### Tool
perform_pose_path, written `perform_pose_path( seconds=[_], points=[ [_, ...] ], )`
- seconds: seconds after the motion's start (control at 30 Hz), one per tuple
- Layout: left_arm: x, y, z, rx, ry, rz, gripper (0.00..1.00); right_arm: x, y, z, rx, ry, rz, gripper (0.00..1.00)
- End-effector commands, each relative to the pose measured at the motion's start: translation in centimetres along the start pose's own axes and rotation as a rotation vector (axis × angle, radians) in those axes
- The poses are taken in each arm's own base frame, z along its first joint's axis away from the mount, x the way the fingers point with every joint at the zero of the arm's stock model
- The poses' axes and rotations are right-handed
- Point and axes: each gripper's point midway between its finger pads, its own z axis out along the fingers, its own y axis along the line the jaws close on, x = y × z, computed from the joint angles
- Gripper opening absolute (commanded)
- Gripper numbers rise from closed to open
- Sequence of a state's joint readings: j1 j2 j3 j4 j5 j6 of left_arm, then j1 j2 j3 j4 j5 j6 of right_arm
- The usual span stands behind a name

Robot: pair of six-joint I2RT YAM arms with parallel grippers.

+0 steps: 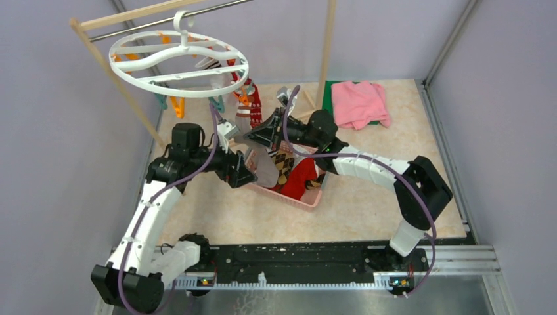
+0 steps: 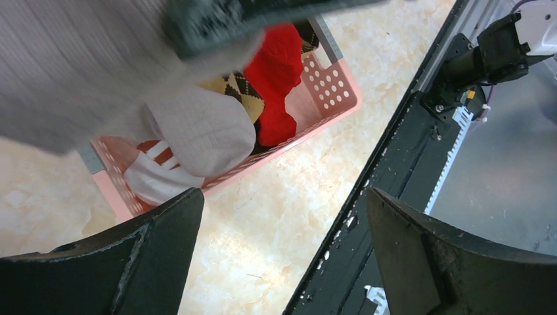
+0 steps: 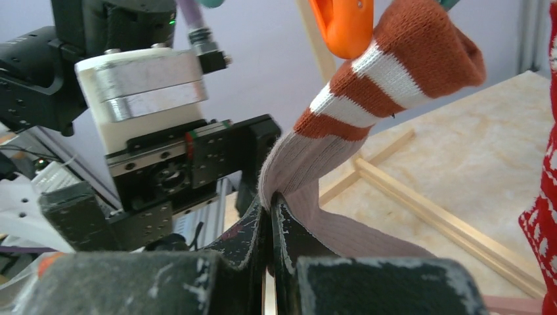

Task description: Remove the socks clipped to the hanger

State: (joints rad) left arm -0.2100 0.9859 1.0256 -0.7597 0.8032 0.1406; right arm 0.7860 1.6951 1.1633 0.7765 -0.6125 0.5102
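Sock (image 3: 394, 65): ribbed knit cloth, soft and matt, we find.
Clip (image 3: 341, 23): orange plastic, smooth, glossy.
Hanger (image 1: 190, 85): white plastic; we see a light sheen.
Basket (image 2: 328, 85): pink plastic, perforated, smooth.
Right hand (image 3: 270, 210): black, matt, scuffed pale at edges.
Bench (image 1: 368, 203): marbled beige, smooth to our eyes.
Rack (image 1: 111, 74): pale bare wood, metal bar.

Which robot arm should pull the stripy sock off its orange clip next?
Right. The right tool is shut on the stripy sock just under the orange clip, so it may only need to pull. The left tool is open, holding nothing, near the pink basket.
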Motion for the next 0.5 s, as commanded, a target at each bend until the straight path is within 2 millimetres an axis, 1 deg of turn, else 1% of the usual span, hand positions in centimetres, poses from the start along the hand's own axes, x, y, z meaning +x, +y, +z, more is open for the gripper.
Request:
perform_pose_path(
  seconds=[0.0,0.1,0.27,0.47],
  points=[
    [-2.6,0.2,-1.2,-0.067,-0.077,0.061,0.99,-2.5,4.4,0.7,-0.068,-0.07,0.015,0.0],
    [-2.9,1.0,-1.6,-0.123,-0.086,0.084,0.99,-2.8,5.3,0.9,-0.081,-0.085,0.048,0.0],
    [-2.5,2.0,-1.7,-0.18,-0.087,0.104,0.99,-3.2,6.5,1.2,-0.114,-0.1,0.106,0.0],
    [-2.7,1.5,-1.7,-0.159,-0.099,0.099,0.84,-2.7,7.4,1.6,-0.157,-0.091,0.181,0.0]
  ],
)
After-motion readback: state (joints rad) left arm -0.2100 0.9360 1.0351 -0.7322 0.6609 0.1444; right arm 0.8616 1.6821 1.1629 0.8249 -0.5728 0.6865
